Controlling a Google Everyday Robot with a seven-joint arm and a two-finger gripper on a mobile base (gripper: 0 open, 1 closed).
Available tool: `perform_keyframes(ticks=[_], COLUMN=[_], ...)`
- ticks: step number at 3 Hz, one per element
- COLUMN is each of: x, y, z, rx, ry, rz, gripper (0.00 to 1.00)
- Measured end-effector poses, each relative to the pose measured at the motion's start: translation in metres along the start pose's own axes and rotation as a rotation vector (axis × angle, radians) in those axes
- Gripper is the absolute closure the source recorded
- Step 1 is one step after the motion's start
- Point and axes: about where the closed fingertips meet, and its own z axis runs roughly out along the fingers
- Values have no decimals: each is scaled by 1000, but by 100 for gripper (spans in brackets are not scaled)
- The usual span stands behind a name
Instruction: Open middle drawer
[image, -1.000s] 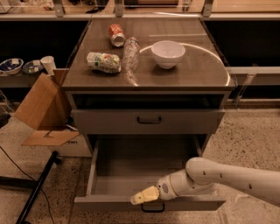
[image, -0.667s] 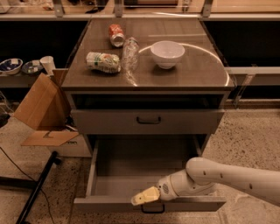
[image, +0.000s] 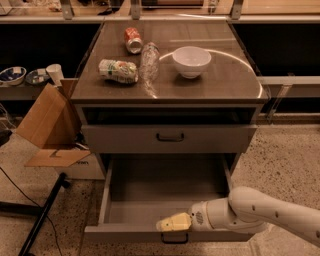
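Note:
The middle drawer (image: 165, 200) is pulled far out of the grey cabinet, and its inside looks empty. Its small dark loop handle (image: 175, 239) shows at the centre of the front, at the bottom edge of the view. My gripper (image: 172, 222) reaches in from the right on the white arm (image: 260, 212). It sits over the drawer's front edge, just above the handle. The wider grey drawer (image: 170, 138) above it has a dark handle and stands slightly out, with a dark gap over it. The lowest drawer is hidden under the open one.
On the cabinet top (image: 225, 80) lie a white bowl (image: 191, 61), a clear bottle (image: 148, 60), a red can (image: 133, 40) and a green-labelled can (image: 118, 71). An open cardboard box (image: 47, 125) and a black stand leg (image: 42, 215) are on the floor at the left.

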Motion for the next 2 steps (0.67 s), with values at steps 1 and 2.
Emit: perform_keyframes(ticks=[1, 2], x=[-20, -43], y=[4, 6], z=[-16, -34], rx=[10, 5], ry=[-144, -301], rz=[-10, -25], gripper=[0, 0])
